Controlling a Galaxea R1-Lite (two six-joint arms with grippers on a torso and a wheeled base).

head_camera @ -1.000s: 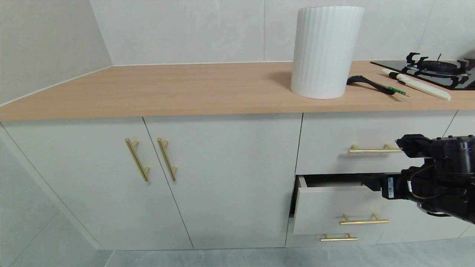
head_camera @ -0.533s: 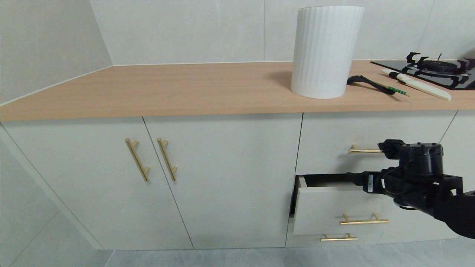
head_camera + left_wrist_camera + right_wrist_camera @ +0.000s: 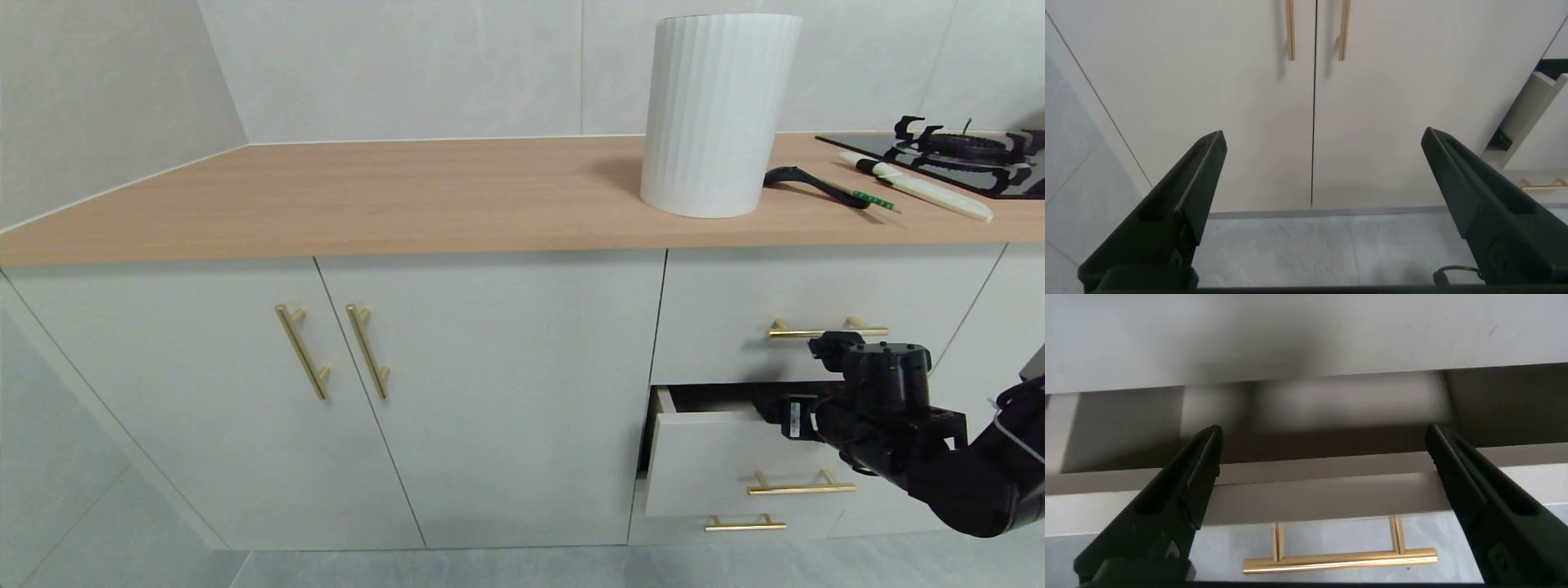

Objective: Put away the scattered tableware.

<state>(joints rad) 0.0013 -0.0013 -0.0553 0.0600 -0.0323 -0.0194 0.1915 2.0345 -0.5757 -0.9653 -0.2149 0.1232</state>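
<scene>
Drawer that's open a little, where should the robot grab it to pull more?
By the gold bar handle on the drawer front, coming straight from the front. The bar lies level and stands off on two posts, probably leaving room to close above and below it.

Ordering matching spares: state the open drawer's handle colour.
Gold; slim metal bar handle, best in head view.

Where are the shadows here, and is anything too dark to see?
Head view: the white ribbed container throws a soft shadow leftward on the countertop. Right wrist view: the open drawer is dark inside, contents unreadable; a shadow smudges the upper drawer front.
</scene>
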